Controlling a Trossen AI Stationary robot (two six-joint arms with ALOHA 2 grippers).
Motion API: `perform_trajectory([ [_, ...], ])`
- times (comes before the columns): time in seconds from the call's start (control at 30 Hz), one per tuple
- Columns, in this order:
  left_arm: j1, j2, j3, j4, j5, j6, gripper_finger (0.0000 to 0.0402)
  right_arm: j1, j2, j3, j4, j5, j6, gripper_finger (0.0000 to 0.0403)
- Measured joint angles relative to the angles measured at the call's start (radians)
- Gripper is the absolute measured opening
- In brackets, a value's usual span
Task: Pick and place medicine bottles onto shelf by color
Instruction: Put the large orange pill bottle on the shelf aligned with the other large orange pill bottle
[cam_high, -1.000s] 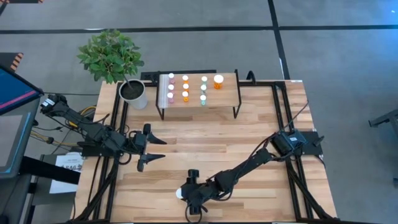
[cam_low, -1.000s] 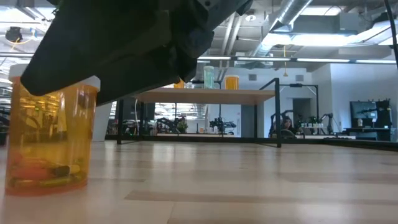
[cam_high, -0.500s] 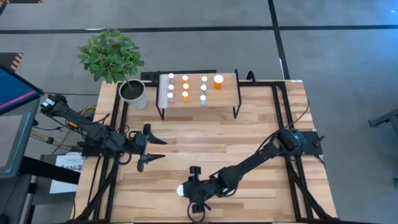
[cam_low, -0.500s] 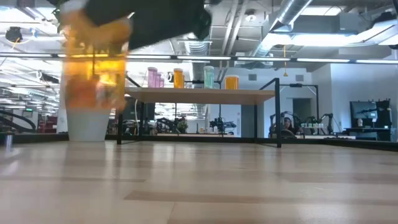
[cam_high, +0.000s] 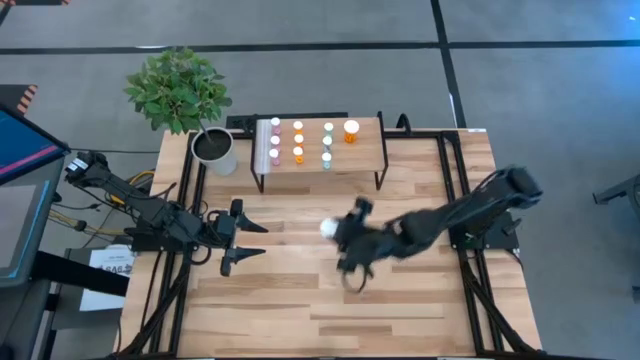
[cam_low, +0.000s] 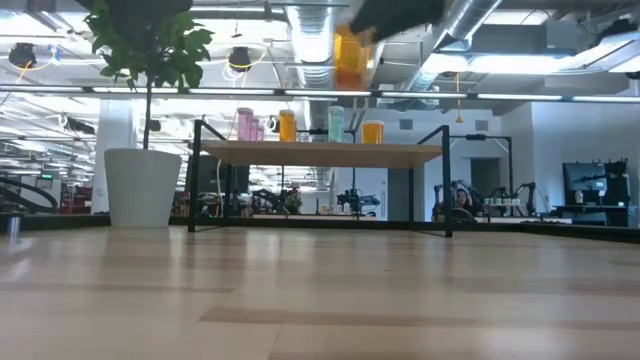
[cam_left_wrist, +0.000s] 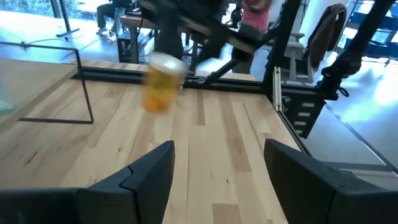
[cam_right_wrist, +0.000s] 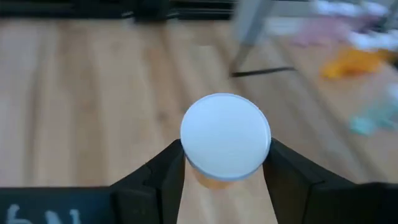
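Bottle (cam_right_wrist: 225, 142), the larger orange one w/ wide white cap, sits clamped betw. the right gripper (cam_high: 345, 238) fingers, carried clear above mid-table, short of the shelf (cam_high: 366, 160). Looks light, rigid plastic w/ smooth round wall, so prob. slippery; hold is on the body just under the cap, which seems the sensible spot, since the cap lip should stop it sliding down. Shelf already carries small pink, orange and teal bottles plus one large orange bottle (cam_high: 351, 130). Left gripper (cam_high: 243, 246) waits near the table's left edge, fingers spread wide, empty.

Grey floor (cam_high: 560, 90), exposed ceiling ducts (cam_low: 310, 40)
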Motion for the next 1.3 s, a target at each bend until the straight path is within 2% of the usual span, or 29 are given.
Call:
perform_trajectory([
  [0.17,0.000,0.000,0.000,0.014,0.000,0.015,0.0236,-0.144,-0.205,-0.200,0.135,0.016,-0.005,0.0199],
  [0.27,0.000,0.000,0.000,0.019,0.000,0.017,0.0236,-0.254,-0.274,-0.261,0.172,0.000,-0.008,0.0198],
  [0.43,0.000,0.000,0.000,0.022,0.000,0.019,0.0236,-0.428,-0.294,-0.278,0.181,-0.101,-0.038,0.0202],
  [0.6,0.000,0.000,0.000,0.021,0.000,0.019,0.0236,-0.547,-0.261,-0.280,0.176,-0.185,-0.053,0.0200],
  [0.8,0.000,0.000,0.000,0.010,0.000,0.019,0.0236,-0.617,-0.218,-0.278,0.184,-0.237,-0.053,0.0202],
  [1.03,0.000,0.000,0.000,0.009,0.000,0.019,0.0236,-0.635,-0.182,-0.274,0.199,-0.238,-0.052,0.0203],
  [1.3,0.000,0.000,0.000,0.008,0.000,0.019,0.0236,-0.642,-0.175,-0.276,0.230,-0.240,-0.059,0.0226],
])
